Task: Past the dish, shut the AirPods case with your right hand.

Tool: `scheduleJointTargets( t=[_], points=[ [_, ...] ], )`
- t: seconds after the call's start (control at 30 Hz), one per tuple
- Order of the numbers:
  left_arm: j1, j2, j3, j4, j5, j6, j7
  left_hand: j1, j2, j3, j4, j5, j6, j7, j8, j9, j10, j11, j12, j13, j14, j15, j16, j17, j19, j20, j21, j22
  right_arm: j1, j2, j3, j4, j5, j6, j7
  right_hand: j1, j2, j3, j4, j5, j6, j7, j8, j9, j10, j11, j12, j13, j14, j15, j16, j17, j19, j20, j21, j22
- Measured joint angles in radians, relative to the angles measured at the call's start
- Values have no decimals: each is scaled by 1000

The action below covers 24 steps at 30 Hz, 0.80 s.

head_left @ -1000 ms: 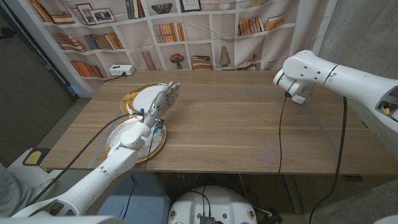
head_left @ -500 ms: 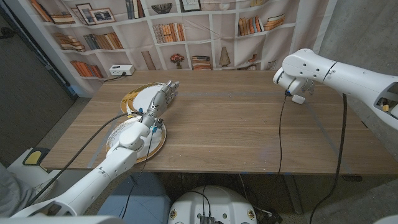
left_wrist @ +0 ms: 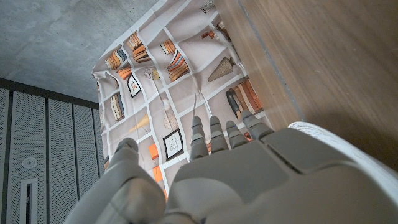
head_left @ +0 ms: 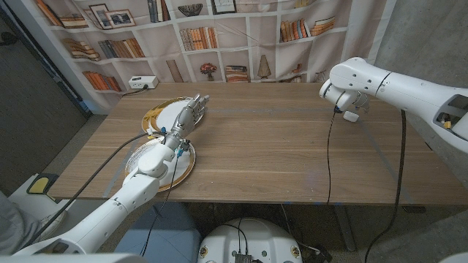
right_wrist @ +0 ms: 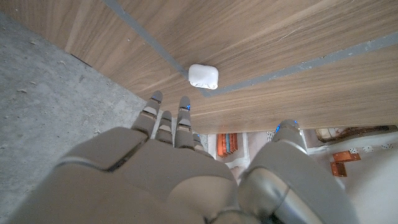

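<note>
Right wrist view: AirPods case (right_wrist: pixel 203 76), white, rounded, lies on the wooden table (right_wrist: pixel 280 37) near its edge, apart from the right hand (right_wrist: pixel 186 162), whose fingers are extended and hold nothing. Lid state unclear. Head view: left hand (head_left: pixel 184 120), fingers straight, empty, over the far dish (head_left: pixel 157 115); a second dish (head_left: pixel 183 169) nearer. Bookshelf-print backdrop (head_left: pixel 219 29) behind. Case visible there by the right hand.
</note>
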Motion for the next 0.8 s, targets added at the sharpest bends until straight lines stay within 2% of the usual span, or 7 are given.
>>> scheduleJointTargets(
  t=[0.33, 0.43, 0.8],
  points=[
    [5, 3, -5, -4, -2, 0, 0, 0, 0, 0, 0, 0, 0, 0, 0, 0, 1, 1, 0, 0, 0, 0, 0, 0, 0, 0, 0, 0, -4, 21, 1, 32, -19, 0, 0, 8, 8, 0, 0, 0, 0, 0, 0, 0, 7, -4, 0, 0, 8, -3, 0, 0, 4, -3, 0, 0],
    [5, 3, -6, -4, -3, 0, 0, 0, 0, 0, 0, 0, 0, 0, 0, 0, 1, 1, 0, 0, 0, 0, 0, 0, 0, 0, 0, 0, -10, 29, 8, 45, -31, 0, 0, 10, 9, 4, -4, 0, 0, 0, 0, 0, 7, -4, 0, 0, 15, 3, 0, 0, 18, 4, 4, 0],
    [5, 4, -7, -3, -5, 0, 0, 0, 0, 0, 0, 0, 0, 0, 0, 0, 1, 1, 0, 0, 0, 0, 0, 0, 0, 0, 0, 0, -26, 52, 28, 77, -56, 0, 0, 17, 9, 4, -4, 0, 0, 0, 0, 0, 7, -4, 0, 0, 20, -2, 0, 0, 25, 11, 4, 0]
  ],
)
